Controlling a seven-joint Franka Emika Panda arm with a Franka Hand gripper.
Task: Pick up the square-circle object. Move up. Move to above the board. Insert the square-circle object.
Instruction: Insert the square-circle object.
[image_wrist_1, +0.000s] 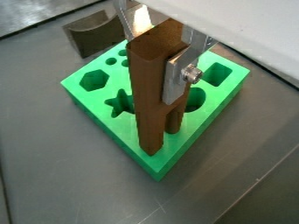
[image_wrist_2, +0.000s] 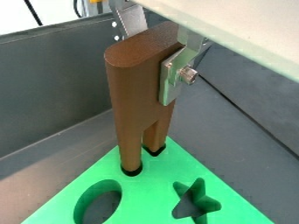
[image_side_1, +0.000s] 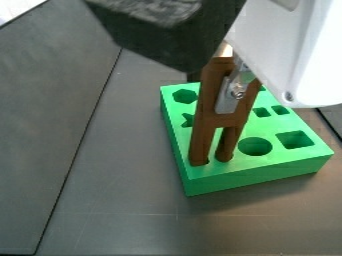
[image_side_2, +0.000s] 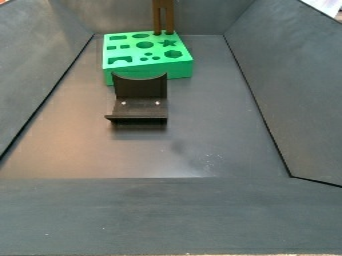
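The square-circle object (image_wrist_1: 152, 96), a tall brown piece with two parallel legs, hangs upright with its joined end up. My gripper (image_wrist_1: 158, 59) is shut on that upper end, and one silver finger (image_wrist_1: 179, 74) lies flat against its side. The legs point down onto the green board (image_wrist_1: 91, 103). In a wrist view the object (image_wrist_2: 135, 96) has its leg tips at two cut-outs near an edge of the board (image_wrist_2: 140, 199), seemingly just inside them. A side view shows the object's leg tips at the board's cut-outs and the gripper holding it from above. In the far side view the object (image_side_2: 163, 14) rises from the board (image_side_2: 181, 66).
The dark fixture (image_side_2: 138, 106) stands on the floor just in front of the board, and its curved top (image_wrist_1: 93, 39) shows behind the board in a wrist view. Grey sloping walls (image_side_2: 254, 90) enclose the floor on all sides.
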